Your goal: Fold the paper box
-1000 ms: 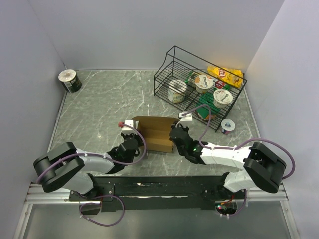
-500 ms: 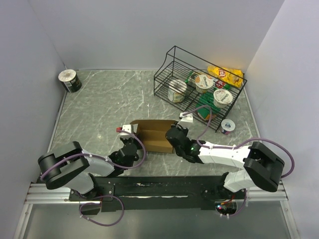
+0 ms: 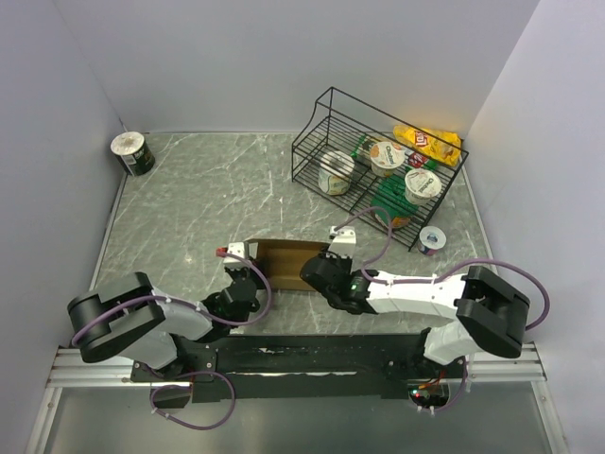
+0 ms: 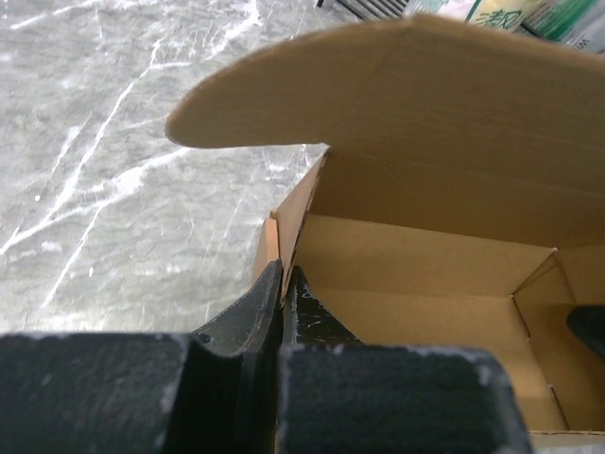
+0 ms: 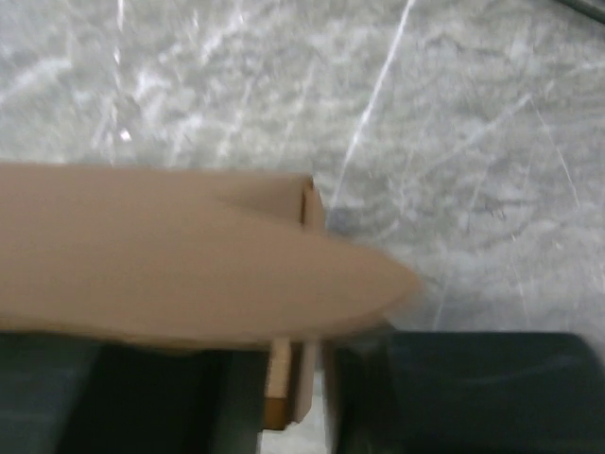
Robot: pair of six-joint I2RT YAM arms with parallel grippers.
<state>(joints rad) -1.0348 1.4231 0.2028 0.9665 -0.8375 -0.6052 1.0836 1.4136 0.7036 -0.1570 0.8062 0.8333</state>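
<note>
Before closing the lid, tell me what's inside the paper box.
The paper box shows only bare cardboard floor, plus a dark shape at its right edge. From overhead, its inside lies open to view.

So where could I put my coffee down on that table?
The widest bare stretch of table lies between the roll in the far left corner and the basket. The strip left of the box is free too. Crowded: the near middle, where the left arm and right arm meet the box, and the right side around basket and tub.
</note>
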